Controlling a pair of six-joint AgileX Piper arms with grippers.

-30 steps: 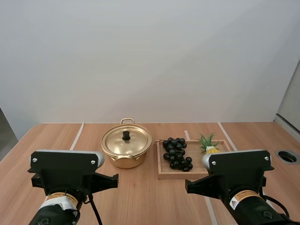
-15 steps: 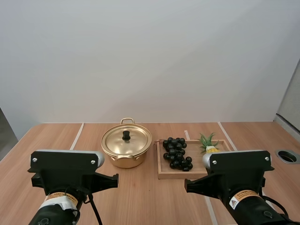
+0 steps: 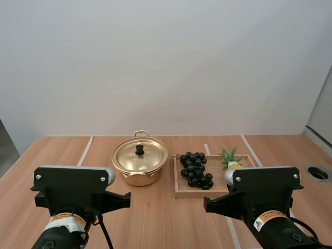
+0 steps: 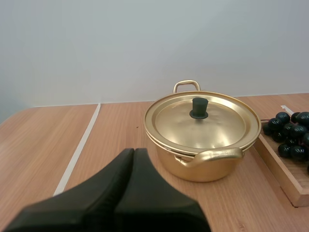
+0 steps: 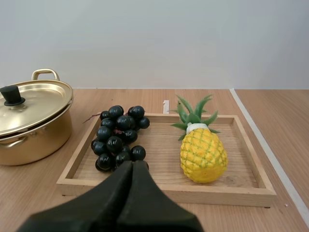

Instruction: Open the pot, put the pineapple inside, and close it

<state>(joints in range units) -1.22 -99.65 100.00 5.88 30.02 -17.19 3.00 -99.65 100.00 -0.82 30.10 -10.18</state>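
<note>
Left gripper and right gripper were closed, empty. The right wrist view showed the pineapple whole in the tray; from high, right of centre, an arm half hid it.

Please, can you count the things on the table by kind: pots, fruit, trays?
Pots: 1, the pot, with its lid on
Fruit: 2, the grapes and the pineapple
Trays: 1, the tray
Total: 4

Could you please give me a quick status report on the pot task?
Left gripper shut, empty, facing pot. Right gripper shut, empty, facing wooden tray. Lid on pot; pineapple in tray beside grapes. Nothing over the lid.
</note>
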